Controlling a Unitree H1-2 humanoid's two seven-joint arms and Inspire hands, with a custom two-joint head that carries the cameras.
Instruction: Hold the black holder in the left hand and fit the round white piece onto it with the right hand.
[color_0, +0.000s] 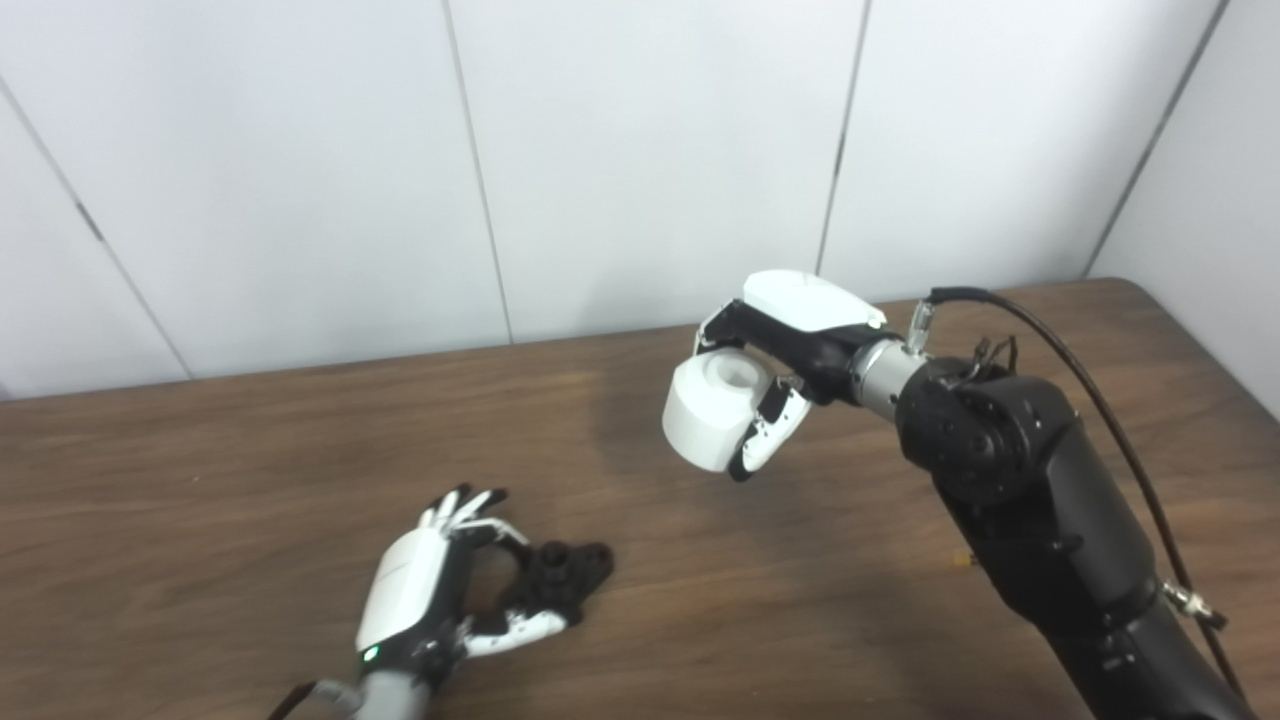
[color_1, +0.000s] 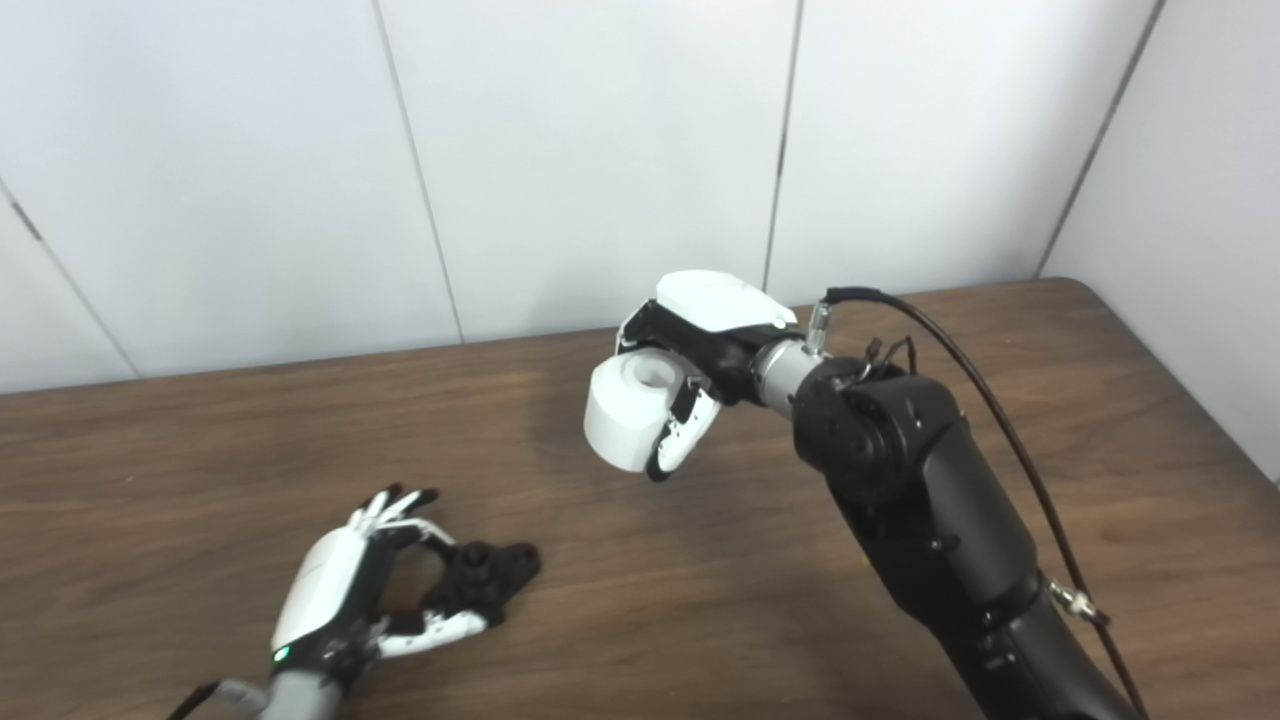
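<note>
Left hand (color_0: 425, 590), white-shelled, low at bottom left of frame, fingers and thumb curled around small black plastic holder (color_0: 560, 575); holder sits on or just above dark brown wooden table (color_0: 250, 460), cannot tell which. Right hand (color_0: 780, 345) raised at centre, black forearm entering from lower right, clasping round white cylindrical piece (color_0: 712, 405) with central recess, held well apart from holder. Pale panelled wall (color_0: 640, 150) across upper frame.

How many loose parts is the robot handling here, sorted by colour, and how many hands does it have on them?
White parts: 1, the round white piece, held up by the right hand
Black parts: 1, the black holder, low at the table, in the left hand
Hands: 2
Total: 2
</note>
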